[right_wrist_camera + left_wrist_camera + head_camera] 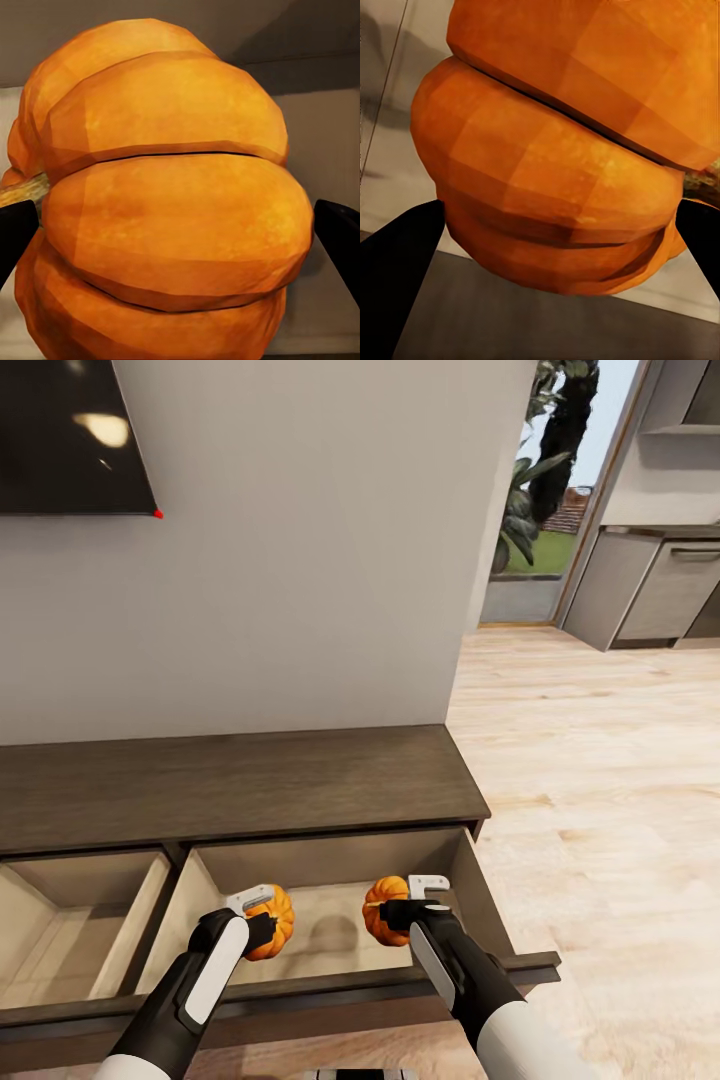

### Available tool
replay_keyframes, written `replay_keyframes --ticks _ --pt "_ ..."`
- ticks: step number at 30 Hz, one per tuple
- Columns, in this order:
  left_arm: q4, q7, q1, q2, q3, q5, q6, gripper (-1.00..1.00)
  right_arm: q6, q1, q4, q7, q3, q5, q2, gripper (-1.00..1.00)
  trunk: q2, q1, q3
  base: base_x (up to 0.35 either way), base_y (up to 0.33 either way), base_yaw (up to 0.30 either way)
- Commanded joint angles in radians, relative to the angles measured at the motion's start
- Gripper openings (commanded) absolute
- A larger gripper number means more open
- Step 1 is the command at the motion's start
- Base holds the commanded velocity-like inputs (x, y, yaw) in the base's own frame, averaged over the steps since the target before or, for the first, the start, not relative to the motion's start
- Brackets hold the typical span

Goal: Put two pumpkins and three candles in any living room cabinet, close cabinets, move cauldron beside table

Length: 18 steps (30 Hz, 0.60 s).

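Note:
The cabinet (230,785) is a long, low dark-brown unit against the wall, with its right drawer (480,905) pulled out and showing a pale interior. Over that drawer my left gripper (262,918) is shut on one orange pumpkin (278,920), and my right gripper (405,905) is shut on the other pumpkin (380,910). Both pumpkins hang just above the drawer floor, apart from each other. In the left wrist view the ribbed pumpkin (547,150) sits between dark fingers (397,262). In the right wrist view the other pumpkin (172,217) sits between its fingers (341,236).
A second drawer (70,920) to the left also stands open. A dark TV (70,435) hangs on the wall above. To the right is open wooden floor (600,810), with grey kitchen cabinets (660,590) and a glass door (540,510) beyond.

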Motion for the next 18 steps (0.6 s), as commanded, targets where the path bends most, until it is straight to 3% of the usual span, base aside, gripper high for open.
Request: replay_keyframes --ticks 1,18 --pt "-0.002 0.011 -0.001 0.001 -0.001 0.01 0.001 -1.0 0.003 0.0 -0.001 -0.01 0.002 -0.01 0.0 -1.0 0.0 0.0 -0.001 0.0 0.0 0.0" --pt "-0.001 0.011 -0.001 0.001 -0.001 0.011 0.001 -1.0 0.003 0.0 -0.003 -0.01 0.003 -0.01 0.0 -1.0 0.0 0.0 -0.001 0.042 0.0 0.0"
